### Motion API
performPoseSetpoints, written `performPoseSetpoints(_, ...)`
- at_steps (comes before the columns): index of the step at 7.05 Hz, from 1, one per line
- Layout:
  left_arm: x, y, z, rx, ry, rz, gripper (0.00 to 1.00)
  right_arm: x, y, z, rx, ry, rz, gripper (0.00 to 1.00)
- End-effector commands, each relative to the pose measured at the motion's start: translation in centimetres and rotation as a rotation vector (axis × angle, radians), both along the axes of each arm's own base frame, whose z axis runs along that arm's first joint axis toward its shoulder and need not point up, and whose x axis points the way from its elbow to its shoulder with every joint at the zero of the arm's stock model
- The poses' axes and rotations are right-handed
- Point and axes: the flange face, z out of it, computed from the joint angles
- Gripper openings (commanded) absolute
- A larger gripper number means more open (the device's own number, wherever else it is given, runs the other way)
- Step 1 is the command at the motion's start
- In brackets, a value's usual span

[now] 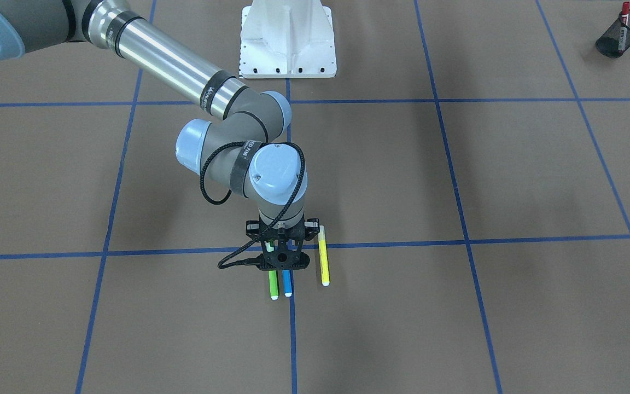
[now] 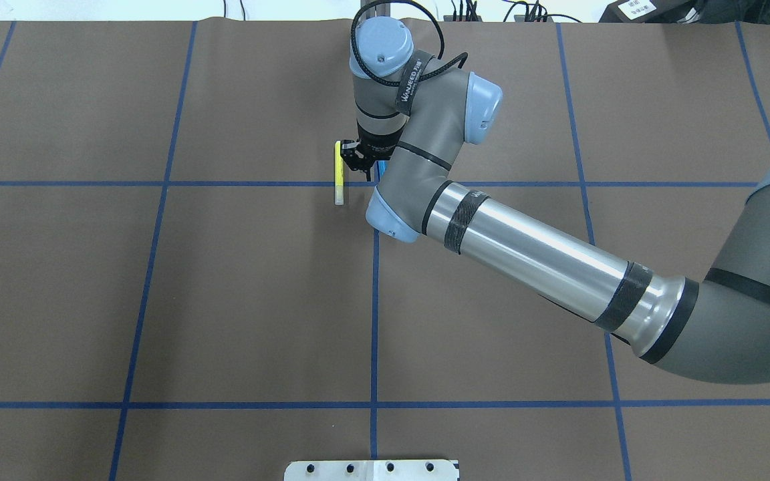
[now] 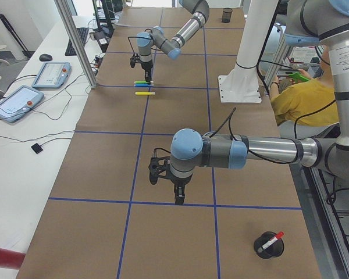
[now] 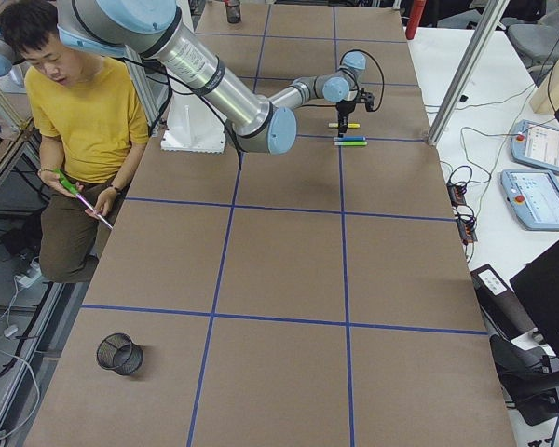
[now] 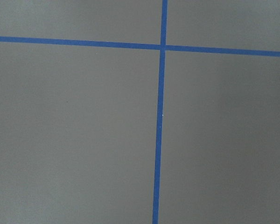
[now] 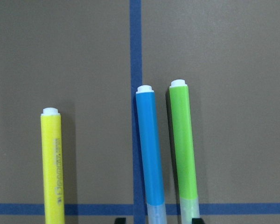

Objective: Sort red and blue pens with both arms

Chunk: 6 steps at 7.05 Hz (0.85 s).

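Observation:
The blue pen (image 1: 287, 284) lies on the brown table between a green marker (image 1: 273, 285) and a yellow marker (image 1: 324, 257), all side by side. My right gripper (image 1: 281, 261) hangs low over the cap ends of the blue pen (image 6: 149, 154) and the green marker (image 6: 183, 149). It is open, with a dark fingertip showing on either outer side of the pair. The red pen (image 1: 624, 15) stands in a black mesh cup (image 1: 619, 39) at the table's end on my left side. My left gripper (image 3: 177, 196) hovers over bare table; I cannot tell whether it is open or shut.
A second black mesh cup (image 4: 119, 354) stands near the table's end on my right. The white robot base (image 1: 287, 38) is at the table's middle edge. A person in a yellow shirt (image 4: 84, 112) sits beside it. Blue tape lines (image 5: 159, 116) grid the table.

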Motion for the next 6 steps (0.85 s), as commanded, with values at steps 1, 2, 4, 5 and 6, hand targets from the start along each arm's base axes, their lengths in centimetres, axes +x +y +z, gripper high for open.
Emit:
performPoseSetpoints(1,0.1,0.0,0.0,-0.001,0.000,0.002,0.99,-0.7,0.3,0.8,-0.022,0.001,-0.021,0.43)
performPoseSetpoints(2,0.0,0.0,0.0,0.001,0.000,0.000,0.99,-0.7,0.3,1.1,-0.025,0.005,-0.021,0.41)
performPoseSetpoints(4,0.1,0.0,0.0,-0.001,0.000,0.002,0.99,-1.2,0.7,1.4,-0.025,0.010,-0.028,0.41)
performPoseSetpoints(5,0.1,0.0,0.0,0.001,0.000,0.002,0.99,-1.5,1.0,1.7,-0.028,0.016,-0.031,0.41)
performPoseSetpoints(6,0.1,0.0,0.0,0.000,0.006,0.002,0.99,-1.8,1.1,1.9,-0.028,0.020,-0.033,0.41)
